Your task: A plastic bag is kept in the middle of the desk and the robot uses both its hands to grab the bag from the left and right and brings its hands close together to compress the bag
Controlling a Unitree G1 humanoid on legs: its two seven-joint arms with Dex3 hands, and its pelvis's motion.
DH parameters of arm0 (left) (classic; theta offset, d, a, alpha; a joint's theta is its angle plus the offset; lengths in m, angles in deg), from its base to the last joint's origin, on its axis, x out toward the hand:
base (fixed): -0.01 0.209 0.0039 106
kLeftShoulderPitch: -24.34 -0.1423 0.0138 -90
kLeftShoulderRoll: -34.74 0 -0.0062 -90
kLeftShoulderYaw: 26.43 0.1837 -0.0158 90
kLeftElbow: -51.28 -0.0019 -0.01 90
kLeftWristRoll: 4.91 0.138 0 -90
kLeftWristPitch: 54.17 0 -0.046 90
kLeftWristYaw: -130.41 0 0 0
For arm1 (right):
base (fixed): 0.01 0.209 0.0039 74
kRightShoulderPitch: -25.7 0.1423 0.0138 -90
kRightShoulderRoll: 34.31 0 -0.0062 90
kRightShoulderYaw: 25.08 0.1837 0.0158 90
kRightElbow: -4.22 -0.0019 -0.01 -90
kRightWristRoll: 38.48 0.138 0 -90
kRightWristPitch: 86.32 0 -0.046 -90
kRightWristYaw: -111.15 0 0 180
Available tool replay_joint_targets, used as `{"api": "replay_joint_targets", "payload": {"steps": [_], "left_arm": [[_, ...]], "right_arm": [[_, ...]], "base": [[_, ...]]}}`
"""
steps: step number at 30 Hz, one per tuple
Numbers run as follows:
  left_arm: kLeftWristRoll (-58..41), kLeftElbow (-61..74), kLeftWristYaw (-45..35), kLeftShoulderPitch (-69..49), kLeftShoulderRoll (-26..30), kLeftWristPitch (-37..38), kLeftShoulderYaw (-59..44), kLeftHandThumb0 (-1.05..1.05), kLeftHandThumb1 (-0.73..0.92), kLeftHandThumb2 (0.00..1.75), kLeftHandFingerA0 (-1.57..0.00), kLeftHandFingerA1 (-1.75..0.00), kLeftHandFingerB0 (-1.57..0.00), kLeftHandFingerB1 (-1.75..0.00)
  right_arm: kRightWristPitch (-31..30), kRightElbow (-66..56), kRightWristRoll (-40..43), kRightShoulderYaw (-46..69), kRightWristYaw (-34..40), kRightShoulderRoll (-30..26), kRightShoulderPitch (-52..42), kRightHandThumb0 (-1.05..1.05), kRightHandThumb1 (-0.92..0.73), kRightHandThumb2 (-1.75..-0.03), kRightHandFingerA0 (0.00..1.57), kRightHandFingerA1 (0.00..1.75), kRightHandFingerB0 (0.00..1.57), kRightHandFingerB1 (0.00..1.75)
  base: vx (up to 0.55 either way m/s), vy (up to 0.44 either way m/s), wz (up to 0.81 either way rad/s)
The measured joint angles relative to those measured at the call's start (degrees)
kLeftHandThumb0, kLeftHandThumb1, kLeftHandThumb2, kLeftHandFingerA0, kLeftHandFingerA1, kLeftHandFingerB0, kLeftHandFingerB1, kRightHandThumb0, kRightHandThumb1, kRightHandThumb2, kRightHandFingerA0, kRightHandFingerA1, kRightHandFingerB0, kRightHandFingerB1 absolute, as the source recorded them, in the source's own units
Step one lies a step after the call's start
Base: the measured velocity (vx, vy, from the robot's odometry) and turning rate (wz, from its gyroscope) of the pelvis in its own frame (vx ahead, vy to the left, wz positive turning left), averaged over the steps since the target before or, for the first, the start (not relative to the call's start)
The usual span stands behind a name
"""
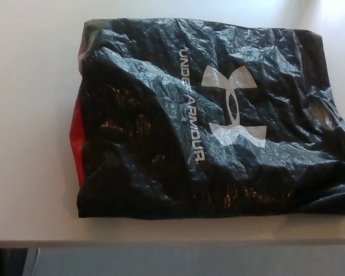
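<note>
The plastic bag [213,121] lies flat on the pale surface [29,115], filling most of the view; its right end runs to the picture edge and its near edge sits close to the front rim of the surface. Neither hand is in view, so neither holds anything visible. The film is thin, crinkled and glossy: expect it to be light, soft and slippery, collapsing readily under side pressure. Take hold at the left edge, where a red strip [76,135] shows, and at the right edge near the handle cut-out [323,112]. Nothing else stands on the surface to obstruct either approach.
</note>
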Motion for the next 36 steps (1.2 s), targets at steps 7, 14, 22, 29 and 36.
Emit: {"api": "replay_joint_targets", "payload": {"steps": [7,14,22,29,36], "left_arm": [[1.39,-5.54,2.66,-0.13,-4.15,0.01,2.73,-0.61,0.92,0.69,-0.32,-0.44,-0.25,-0.32],[2.48,-6.91,4.82,0.04,-8.75,0.0,5.83,-0.64,0.92,0.69,-0.28,-0.42,-0.23,-0.3],[3.29,-7.93,6.23,1.24,-15.74,-0.4,9.44,-0.62,0.92,0.7,-0.29,-0.43,-0.23,-0.3],[4.42,-8.76,7.48,1.77,-21.21,-0.78,12.51,-0.68,0.92,0.7,-0.29,-0.41,-0.23,-0.29],[4.65,-9.78,8.38,1.92,-25.5,-0.82,13.83,-0.66,0.92,0.72,-0.26,-0.42,-0.22,-0.3]], "right_arm": [[1.69,5.4,-2.59,-2.66,4.18,4.77,-0.27,-0.71,-0.92,-0.68,0.12,0.33,0.14,0.3],[2.39,7.06,-3.36,-3.5,5.62,9.9,-0.58,-0.68,-0.91,-0.67,0.08,0.3,0.12,0.28],[2.61,7.51,-3.31,-4.1,5.15,17.36,-0.72,-0.72,-0.7,-1.03,0.03,0.32,0.07,0.32],[2.63,8.3,-3.53,-5.76,4.44,22.74,-0.72,-0.74,-0.71,-1.04,0.04,0.35,0.07,0.3],[2.77,7.53,-4.72,-8.21,5.02,27.04,-1.1,-0.74,-0.9,-0.68,0.1,0.29,0.1,0.24]], "base": [[0.0,0.0,0.0],[0.0,0.0,0.0],[0.0,0.0,0.0],[0.0,0.0,0.0],[0.0,0.0,0.0]]}}
